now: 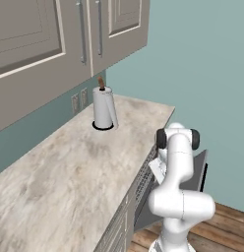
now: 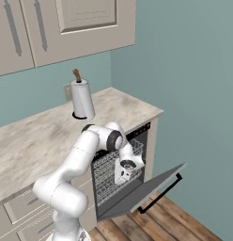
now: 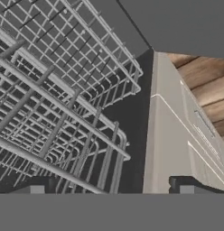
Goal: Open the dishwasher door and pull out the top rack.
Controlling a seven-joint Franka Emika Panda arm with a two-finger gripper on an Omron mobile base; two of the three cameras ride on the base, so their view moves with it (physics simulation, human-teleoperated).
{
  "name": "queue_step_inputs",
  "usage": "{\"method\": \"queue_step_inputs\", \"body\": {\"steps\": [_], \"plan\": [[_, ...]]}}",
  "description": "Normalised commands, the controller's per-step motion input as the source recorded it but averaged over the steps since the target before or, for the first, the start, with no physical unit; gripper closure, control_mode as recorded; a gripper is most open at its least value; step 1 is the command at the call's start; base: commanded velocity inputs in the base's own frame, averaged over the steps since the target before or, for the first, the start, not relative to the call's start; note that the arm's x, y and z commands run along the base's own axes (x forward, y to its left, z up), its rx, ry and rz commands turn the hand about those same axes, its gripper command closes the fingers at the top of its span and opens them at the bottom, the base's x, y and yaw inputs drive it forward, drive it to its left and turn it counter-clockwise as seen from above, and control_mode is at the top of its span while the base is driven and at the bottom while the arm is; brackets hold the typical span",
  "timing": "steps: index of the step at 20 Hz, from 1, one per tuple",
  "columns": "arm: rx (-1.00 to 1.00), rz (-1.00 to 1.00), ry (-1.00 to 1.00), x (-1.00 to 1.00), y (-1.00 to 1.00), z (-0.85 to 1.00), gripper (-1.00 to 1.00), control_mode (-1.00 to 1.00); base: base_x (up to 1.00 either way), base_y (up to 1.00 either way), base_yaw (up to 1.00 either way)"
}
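Note:
The dishwasher door [image 2: 149,188] is a dark grey panel hanging half lowered, its black bar handle toward the wooden floor. It also shows as a dark slab in the hand view [image 3: 186,22] and behind the arm [image 1: 195,172]. Inside the opening sits the top rack [image 2: 109,167], a silver wire grid. My gripper [image 2: 120,180] points down just in front of that rack, above the door. In the hand view my gripper [image 3: 109,191] stands open over the near wires of the top rack [image 3: 77,131], with nothing between the fingertips [image 3: 30,189]. A finer grid lies farther below.
A paper towel roll [image 1: 104,108] stands on the beige counter [image 1: 70,167] under the wall cabinets [image 1: 50,34]. A beige cabinet side panel [image 3: 172,149] flanks the dishwasher opening. Wooden floor [image 2: 184,221] lies beyond the door, and a teal wall [image 2: 193,84] stands to the right.

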Motion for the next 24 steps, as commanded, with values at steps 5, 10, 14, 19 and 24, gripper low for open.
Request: {"method": "queue_step_inputs", "body": {"steps": [5, 10, 14, 19, 24], "plan": [[0.09, 0.00, -0.09, 0.45, 0.18, -0.38, -1.00, -1.00, 0.00, 0.00, 0.00], [0.19, 0.00, -0.14, 0.27, 0.03, -0.15, -1.00, -1.00, 0.00, 0.00, 0.00], [0.12, 0.01, -0.13, 0.40, 0.13, -0.43, -1.00, -1.00, 0.00, 0.00, 0.00], [0.13, 0.06, -0.21, 0.14, 0.36, 0.10, -1.00, -1.00, 0.00, 0.00, 0.00], [0.09, 0.08, -0.29, -0.05, 0.35, 0.83, -1.00, -1.00, 0.00, 0.00, 0.00]]}}
